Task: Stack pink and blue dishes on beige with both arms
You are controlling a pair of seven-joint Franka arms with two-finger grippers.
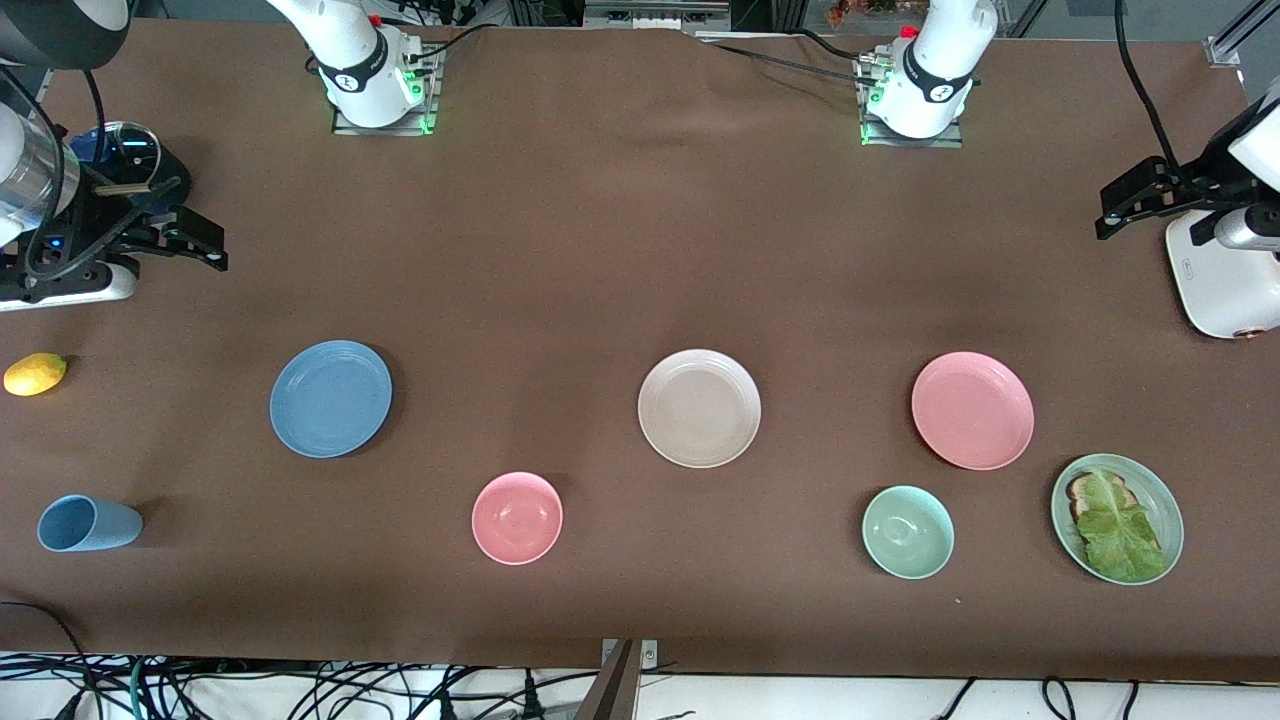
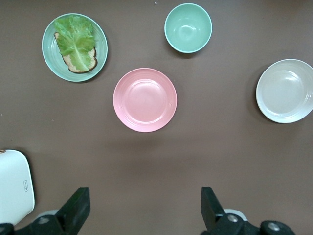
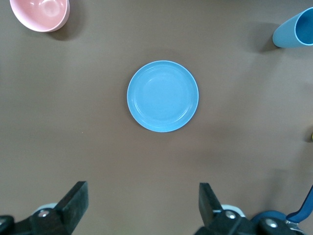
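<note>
Three plates lie in a row on the brown table. The beige plate (image 1: 699,407) (image 2: 285,90) is in the middle. The blue plate (image 1: 330,398) (image 3: 163,96) lies toward the right arm's end and the pink plate (image 1: 972,410) (image 2: 145,100) toward the left arm's end. All three are bare and apart. My right gripper (image 1: 195,238) (image 3: 142,193) hangs open and empty over the cloth at its end of the table. High over bare cloth beside a white appliance, my left gripper (image 1: 1112,208) (image 2: 144,196) is open, holding nothing.
Nearer the front camera than the plates are a blue cup (image 1: 88,523), a pink bowl (image 1: 517,517), a green bowl (image 1: 907,531) and a green plate with lettuce (image 1: 1150,490). A lemon (image 1: 35,373) lies at the right arm's end. The white appliance (image 1: 1225,285) stands at the left arm's end.
</note>
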